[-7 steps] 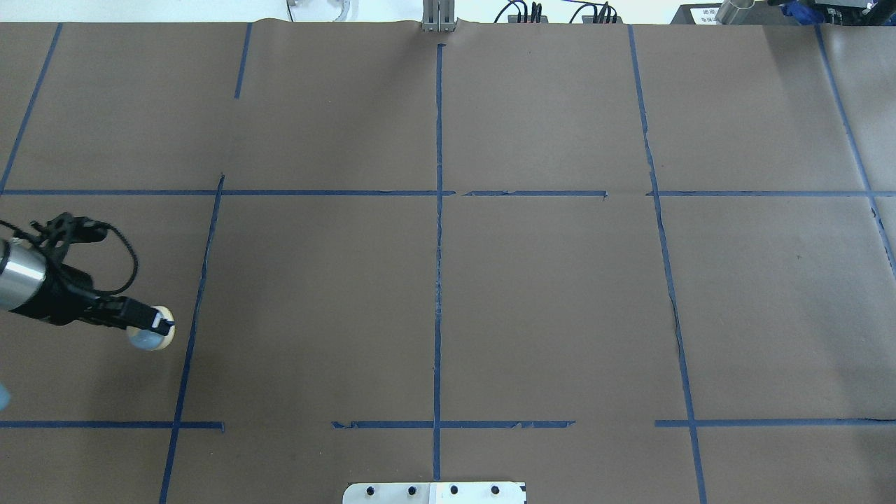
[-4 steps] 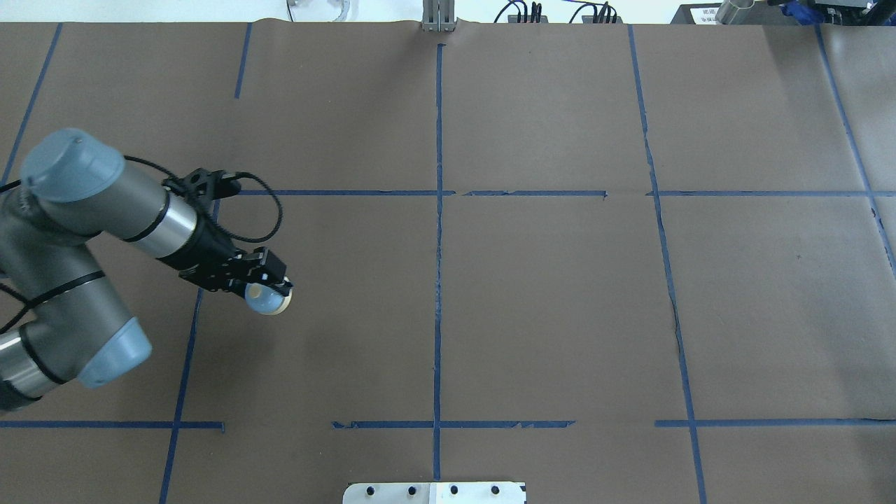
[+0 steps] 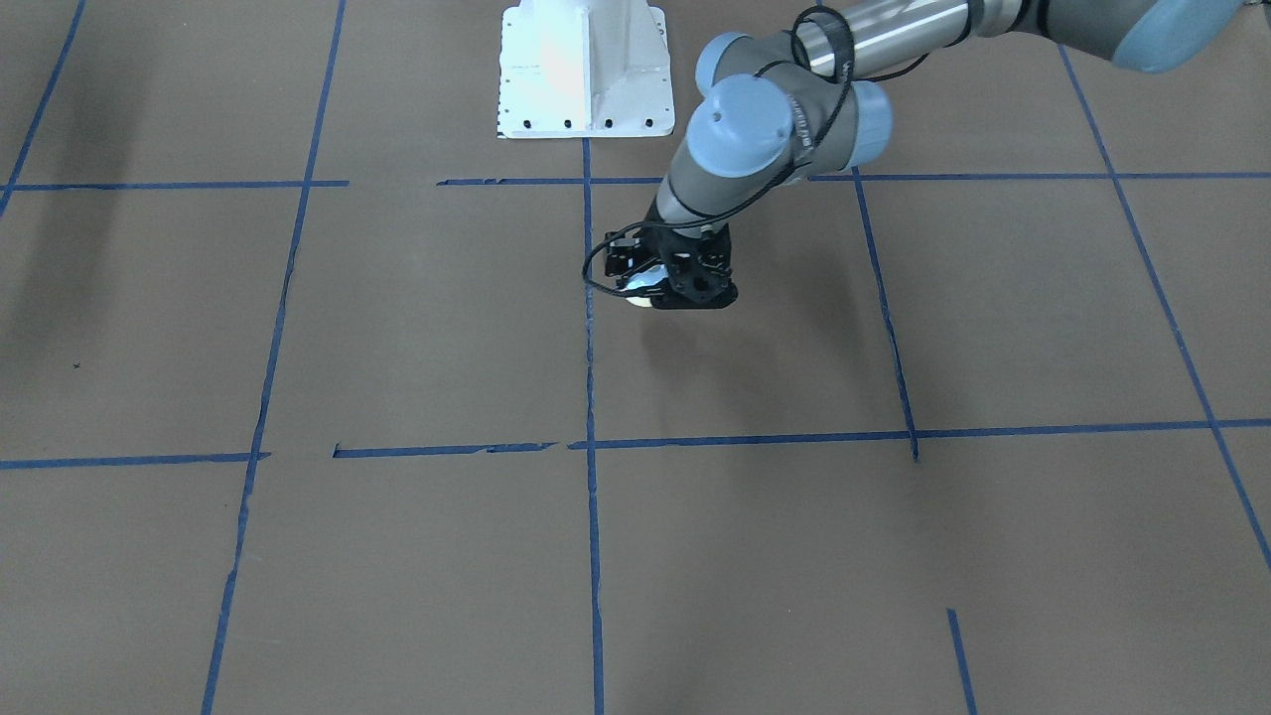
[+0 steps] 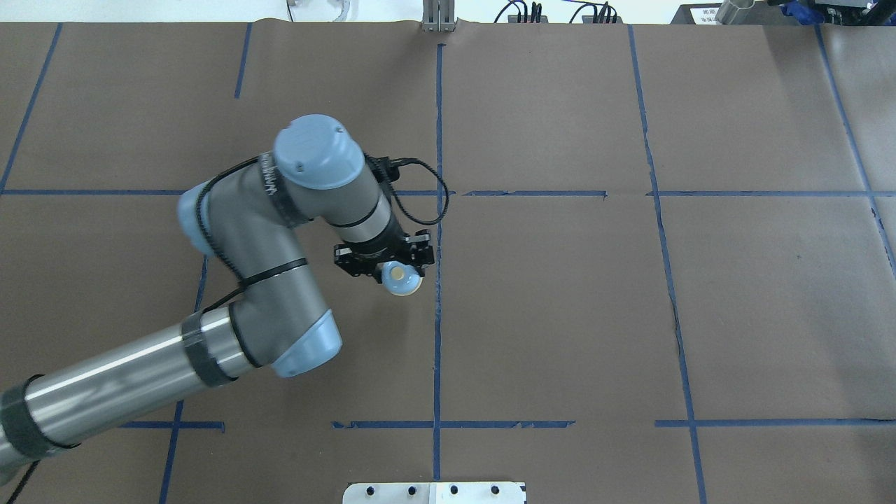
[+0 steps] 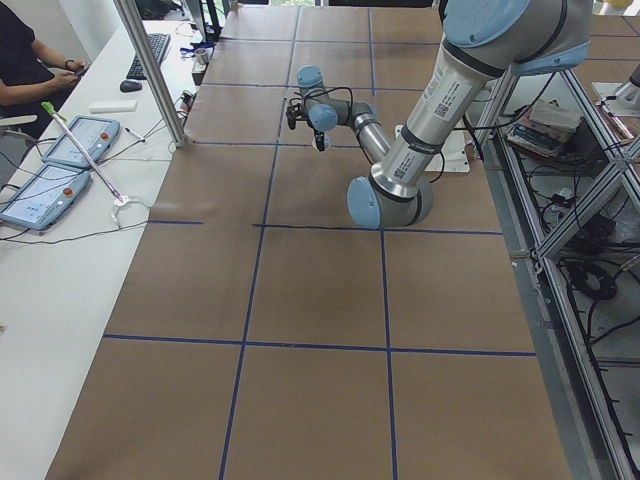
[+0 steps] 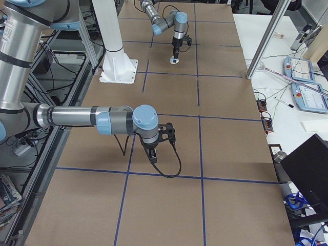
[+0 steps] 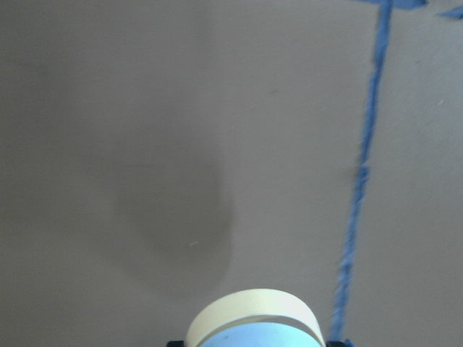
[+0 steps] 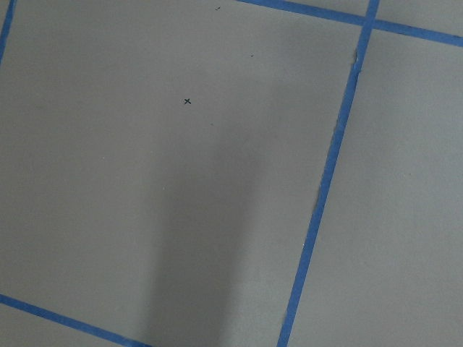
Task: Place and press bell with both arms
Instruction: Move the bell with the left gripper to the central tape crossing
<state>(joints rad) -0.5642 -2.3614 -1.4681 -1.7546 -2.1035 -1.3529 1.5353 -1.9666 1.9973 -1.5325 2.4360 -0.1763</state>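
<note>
The bell [image 4: 400,280], with a light blue dome and a cream ring, sits between the fingers of my left gripper [image 4: 392,271], which is shut on it. It is just left of the table's centre tape line. It shows as a pale spot under the gripper in the front-facing view [image 3: 638,295] and fills the bottom edge of the left wrist view [image 7: 253,322], with its shadow on the paper ahead. It is held clear of the table. My right gripper [image 6: 154,156] points down over the paper, seen only in the exterior right view; open or shut I cannot tell.
Brown paper with blue tape lines [image 4: 438,231] covers the table. The white pedestal base [image 3: 584,70] stands at the robot's edge. A side desk with tablets [image 5: 60,160] and a seated person lies beyond the far edge.
My left arm has swung from the table's left side toward the centre line, carrying the bell in its shut gripper.
</note>
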